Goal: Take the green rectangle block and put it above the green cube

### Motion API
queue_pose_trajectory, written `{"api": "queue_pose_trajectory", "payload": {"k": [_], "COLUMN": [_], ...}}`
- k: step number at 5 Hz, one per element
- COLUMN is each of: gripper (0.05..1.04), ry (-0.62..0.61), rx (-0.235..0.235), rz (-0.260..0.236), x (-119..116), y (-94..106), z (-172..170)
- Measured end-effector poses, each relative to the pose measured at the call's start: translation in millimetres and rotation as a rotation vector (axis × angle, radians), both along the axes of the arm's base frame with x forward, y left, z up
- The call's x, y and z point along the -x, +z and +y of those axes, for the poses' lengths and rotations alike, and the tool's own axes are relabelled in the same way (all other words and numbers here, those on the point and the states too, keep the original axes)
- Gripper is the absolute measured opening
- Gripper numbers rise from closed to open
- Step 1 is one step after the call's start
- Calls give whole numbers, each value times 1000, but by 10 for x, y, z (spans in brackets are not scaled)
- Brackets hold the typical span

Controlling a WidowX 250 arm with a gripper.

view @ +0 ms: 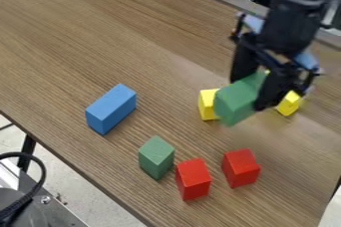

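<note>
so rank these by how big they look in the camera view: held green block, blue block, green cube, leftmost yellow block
1. Held green block and blue block: too close to rank; the green one is raised, probably nearer the camera
2. Green cube
3. Yellow block, going by its visible part

One yellow blk (207, 105) part. behind green rect. blk (234, 102), another yellow blk (289, 104) part. behind hand (250, 91), arm (289, 24) part. off top.
</note>
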State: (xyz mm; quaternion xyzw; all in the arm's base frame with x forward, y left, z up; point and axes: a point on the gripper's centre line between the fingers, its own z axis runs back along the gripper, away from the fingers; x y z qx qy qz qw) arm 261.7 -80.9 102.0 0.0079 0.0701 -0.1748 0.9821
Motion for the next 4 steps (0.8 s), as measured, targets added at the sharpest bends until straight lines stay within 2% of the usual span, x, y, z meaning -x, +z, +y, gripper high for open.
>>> {"api": "queue_pose_trajectory", "payload": {"k": [1, 2, 3, 4], "gripper": [571, 571, 571, 571], "ry": [10, -15, -64, -131], "rx": [2, 2, 17, 39], "rz": [-12, -7, -11, -30], "x": [-5, 15, 96, 131], "y": [-3, -38, -190, -256], "z": [239, 320, 324, 292]}}
